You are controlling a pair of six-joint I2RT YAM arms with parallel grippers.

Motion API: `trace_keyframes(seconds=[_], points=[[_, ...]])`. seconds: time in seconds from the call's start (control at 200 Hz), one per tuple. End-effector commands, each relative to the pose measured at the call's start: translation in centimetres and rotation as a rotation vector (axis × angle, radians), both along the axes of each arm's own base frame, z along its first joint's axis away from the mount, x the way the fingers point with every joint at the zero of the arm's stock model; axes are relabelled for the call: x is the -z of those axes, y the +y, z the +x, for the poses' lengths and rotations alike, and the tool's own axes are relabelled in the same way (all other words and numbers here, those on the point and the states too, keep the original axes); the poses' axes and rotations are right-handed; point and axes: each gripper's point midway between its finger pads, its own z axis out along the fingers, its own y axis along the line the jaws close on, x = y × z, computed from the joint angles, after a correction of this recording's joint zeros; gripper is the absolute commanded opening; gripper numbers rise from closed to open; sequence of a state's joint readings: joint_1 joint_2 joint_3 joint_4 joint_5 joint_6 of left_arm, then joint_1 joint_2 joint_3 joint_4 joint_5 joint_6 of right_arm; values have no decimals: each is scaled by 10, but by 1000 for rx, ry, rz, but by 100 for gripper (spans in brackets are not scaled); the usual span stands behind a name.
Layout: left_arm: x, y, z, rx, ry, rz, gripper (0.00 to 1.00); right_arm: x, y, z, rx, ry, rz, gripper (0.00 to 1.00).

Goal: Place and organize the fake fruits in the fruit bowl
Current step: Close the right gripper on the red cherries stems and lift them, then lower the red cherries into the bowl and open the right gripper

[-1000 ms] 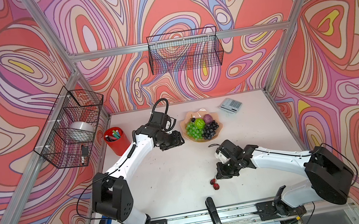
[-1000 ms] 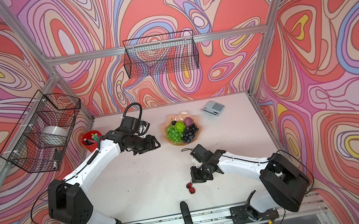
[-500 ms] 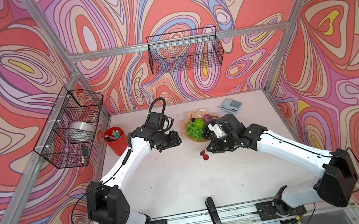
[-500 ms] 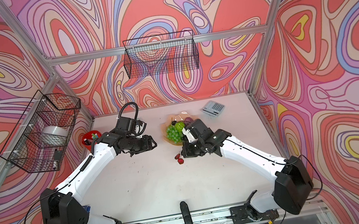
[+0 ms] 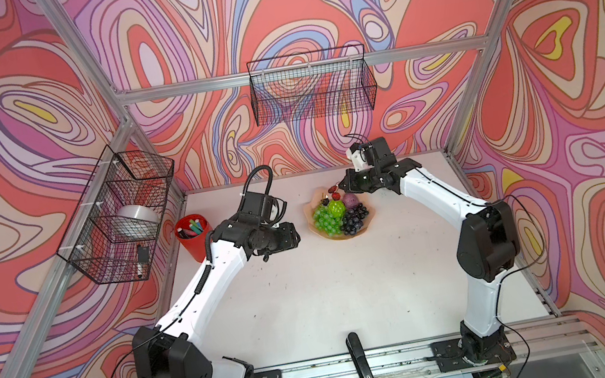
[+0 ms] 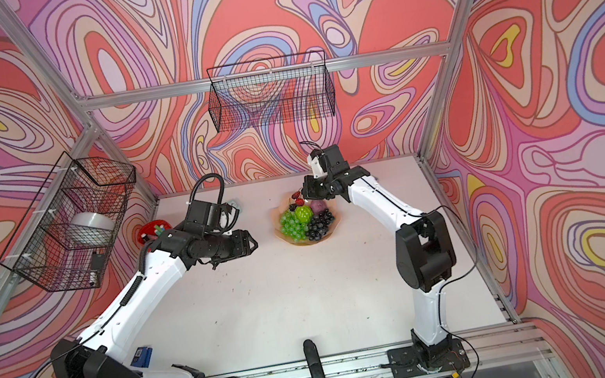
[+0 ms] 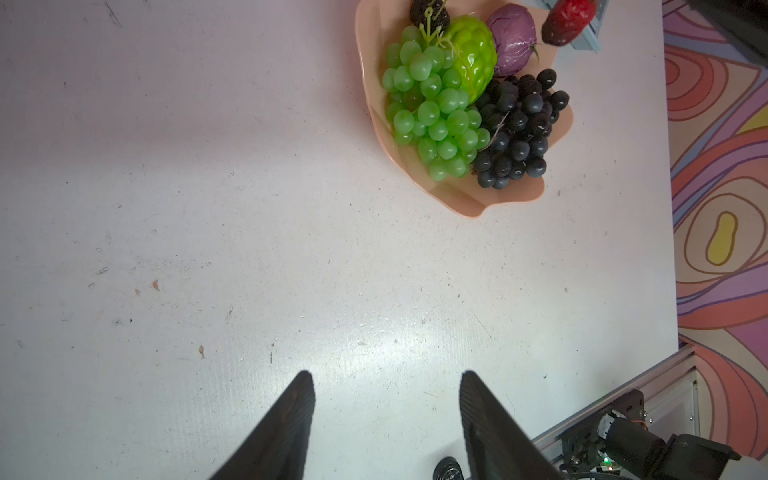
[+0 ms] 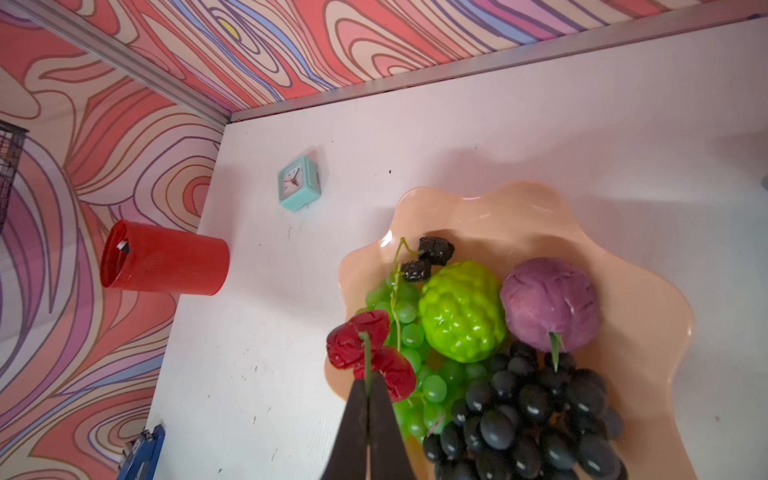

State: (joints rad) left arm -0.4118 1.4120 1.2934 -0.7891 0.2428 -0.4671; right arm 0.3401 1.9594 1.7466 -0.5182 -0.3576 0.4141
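Left gripper (image 7: 386, 376): jaws apart, empty, over bare table (image 7: 208, 208) beside the fruit bowl (image 7: 465, 203). In the bowl are green grapes (image 7: 436, 112), dark grapes (image 7: 519, 129), lime-green ball (image 7: 473, 58), mauve ball (image 7: 511, 37) and black berry pair (image 8: 428, 257). Right gripper (image 8: 368, 384) — pinched tight on the stem of the red berry pair (image 8: 353, 340), over the bowl's edge.

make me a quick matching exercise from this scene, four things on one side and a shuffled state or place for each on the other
1 red berry pair
2 black berry pair
3 left gripper
4 red cup

A open, holding nothing
B lying in the fruit bowl
C holding markers
D hanging by its stem from the shut right gripper

Pairs: 1-D, 2-B, 3-A, 4-C
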Motion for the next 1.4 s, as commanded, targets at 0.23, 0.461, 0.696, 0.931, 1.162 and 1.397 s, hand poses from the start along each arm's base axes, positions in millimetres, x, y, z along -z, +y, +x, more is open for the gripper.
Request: trace_keyframes(seconds=[0.23, 0.461, 0.696, 0.931, 1.162, 1.397], points=[[11, 3, -2, -16, 37, 18, 60, 38, -12, 57, 25, -54, -108, 0], [16, 1, 3, -11, 51, 26, 60, 69, -13, 73, 19, -34, -159, 0], [20, -3, 7, -2, 68, 28, 61, 88, -21, 81, 33, -36, -239, 0], [21, -6, 12, 6, 75, 25, 61, 101, -20, 77, 7, -7, -243, 0], [22, -7, 12, 5, 78, 21, 61, 99, -14, 71, -18, 4, -213, 0], [15, -7, 10, 2, 64, 10, 61, 84, -18, 66, -14, -14, -223, 13]])
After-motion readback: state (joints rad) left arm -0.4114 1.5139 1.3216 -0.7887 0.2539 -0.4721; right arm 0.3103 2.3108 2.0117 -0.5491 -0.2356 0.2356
